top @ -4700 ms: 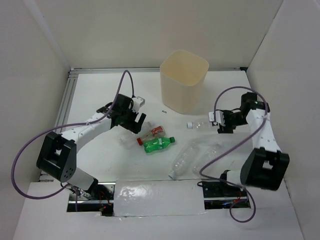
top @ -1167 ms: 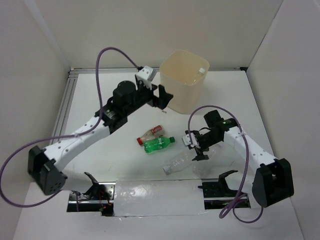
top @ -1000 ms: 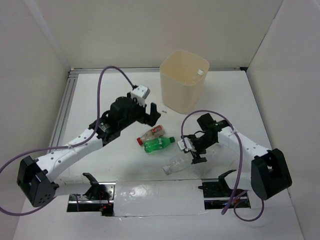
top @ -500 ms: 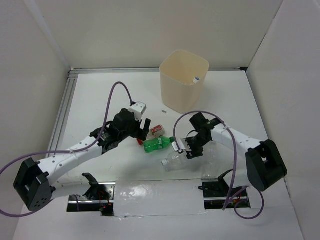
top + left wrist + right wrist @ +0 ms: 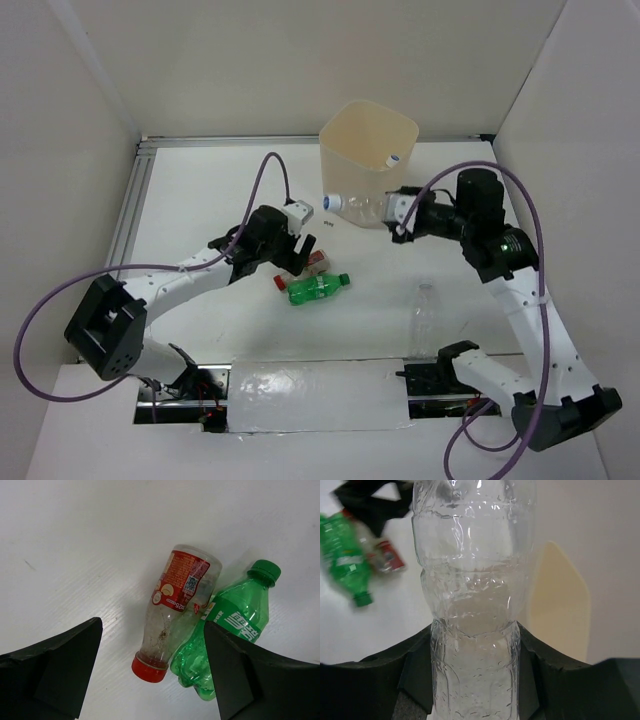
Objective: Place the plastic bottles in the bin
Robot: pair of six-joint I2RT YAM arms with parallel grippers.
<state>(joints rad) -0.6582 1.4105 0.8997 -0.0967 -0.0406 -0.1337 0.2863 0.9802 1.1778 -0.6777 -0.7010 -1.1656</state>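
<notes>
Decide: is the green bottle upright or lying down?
Lying down: the green bottle lies lengthwise on the table, cap pointing sideways.

Cream translucent bin (image 5: 347,172) stands upright at the rear, with a capped bottle (image 5: 392,159) showing inside its rim. A raised clear bottle (image 5: 362,208) hangs horizontal before the near wall, cap leftward. The green bottle (image 5: 318,289) and red-labelled bottle (image 5: 176,607) lie touching at centre; a second clear bottle (image 5: 424,312) lies apart to the right.
</notes>
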